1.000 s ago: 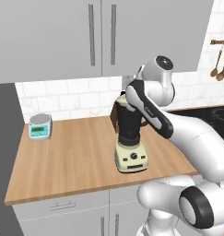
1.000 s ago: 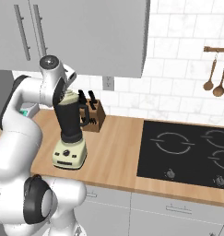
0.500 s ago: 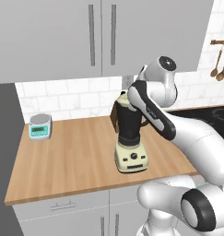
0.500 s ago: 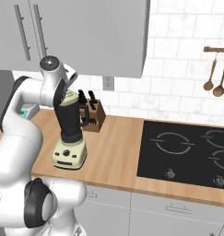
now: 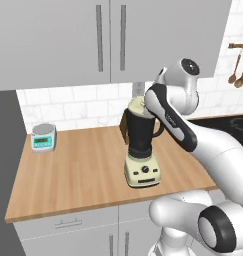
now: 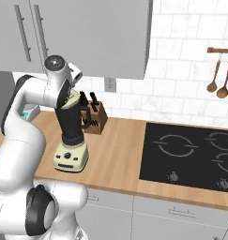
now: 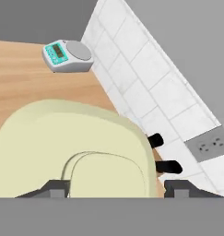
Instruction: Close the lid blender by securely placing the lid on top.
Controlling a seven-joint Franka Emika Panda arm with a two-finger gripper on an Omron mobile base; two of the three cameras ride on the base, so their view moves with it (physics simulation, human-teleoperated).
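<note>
The blender (image 5: 141, 145) stands on the wooden counter with its dark jar on a cream base, and it is also in the right base view (image 6: 71, 129). The pale cream lid (image 5: 136, 106) (image 6: 74, 100) sits on top of the jar. In the hand view the lid (image 7: 62, 133) lies right below the hand, its raised knob (image 7: 109, 177) between the fingertips. My gripper (image 7: 115, 189) is open: both fingertips (image 7: 178, 186) stand apart from the knob's sides. In the base views the hand (image 5: 149, 104) hovers right over the jar top.
A teal-and-grey scale (image 5: 44, 137) (image 7: 67, 55) sits at the counter's back left. A knife block (image 6: 97, 116) stands just behind the blender. The black cooktop (image 6: 190, 152) lies to the right, with utensils (image 6: 221, 77) hanging on the tiled wall. Cabinets hang overhead.
The fingers have spread away from the lid's knob, letting it go. The lid stays on the jar, and the arm has drawn back a little.
</note>
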